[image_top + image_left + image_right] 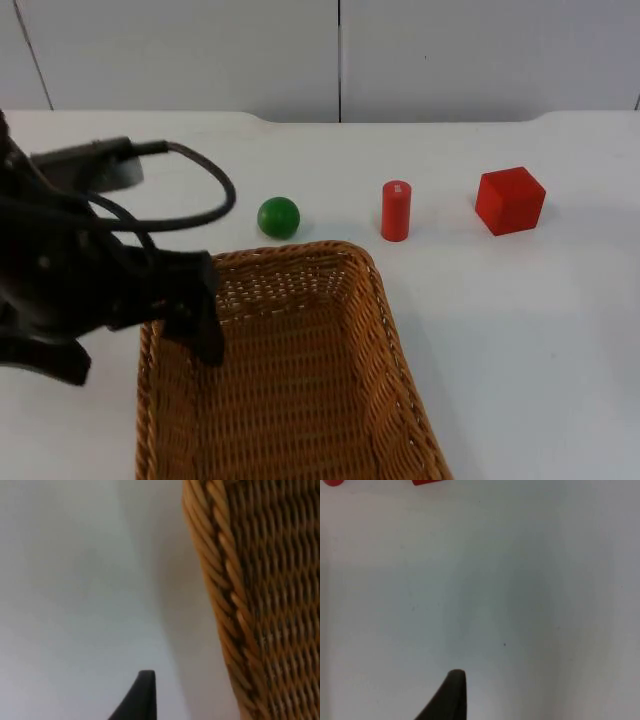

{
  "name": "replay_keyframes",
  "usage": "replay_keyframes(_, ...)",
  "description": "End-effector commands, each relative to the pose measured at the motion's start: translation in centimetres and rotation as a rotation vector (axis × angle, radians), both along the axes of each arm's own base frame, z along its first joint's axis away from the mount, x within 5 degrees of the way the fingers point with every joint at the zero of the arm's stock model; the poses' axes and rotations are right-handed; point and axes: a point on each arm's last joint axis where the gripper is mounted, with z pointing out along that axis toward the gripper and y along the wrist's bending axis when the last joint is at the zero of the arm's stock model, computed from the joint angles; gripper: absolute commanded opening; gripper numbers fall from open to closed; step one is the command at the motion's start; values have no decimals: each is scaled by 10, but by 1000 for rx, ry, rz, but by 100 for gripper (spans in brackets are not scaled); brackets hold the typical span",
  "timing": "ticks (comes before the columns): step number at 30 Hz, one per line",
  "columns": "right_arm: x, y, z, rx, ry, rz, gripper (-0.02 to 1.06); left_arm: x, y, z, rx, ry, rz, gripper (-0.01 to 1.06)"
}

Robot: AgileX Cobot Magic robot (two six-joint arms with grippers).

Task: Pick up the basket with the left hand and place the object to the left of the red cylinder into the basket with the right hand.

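The basket (pixel 300 380) sits on the white counter (pixel 520 330) at about 6 o'clock in the top view, its woven rim running up toward the middle. The left gripper (pixel 195 320) is at the basket's 9 o'clock rim — its fingers are not pinching the wicker; whether they are still above the rim or straddling it I cannot tell. In the left wrist view the basket wall (pixel 260 605) stands just beside a black fingertip (pixel 140 697). The ball (pixel 278 217) lies at 12 o'clock just beyond the basket's far rim, at 9 o'clock of the cylinder (pixel 396 210). The cube (pixel 510 200) sits at 3 o'clock of the cylinder. The right gripper hangs over bare counter (pixel 485 605) — its fingers' state cannot be told.
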Motion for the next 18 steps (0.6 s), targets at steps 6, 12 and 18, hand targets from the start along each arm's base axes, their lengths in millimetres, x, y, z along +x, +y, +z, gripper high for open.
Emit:
replay_keyframes(6, 1, -1, 1, 3, -2, -5, 105, 2, -14, -25, -4, 43, 34, 93)
replay_keyframes(12, 1, -1, 1, 3, -2, -5, 105, 1, -25, -38, 9, 40, 14, 92)
replay_keyframes(18, 1, -1, 1, 3, -2, -5, 105, 1, -27, -41, 1, 46, 32, 81)
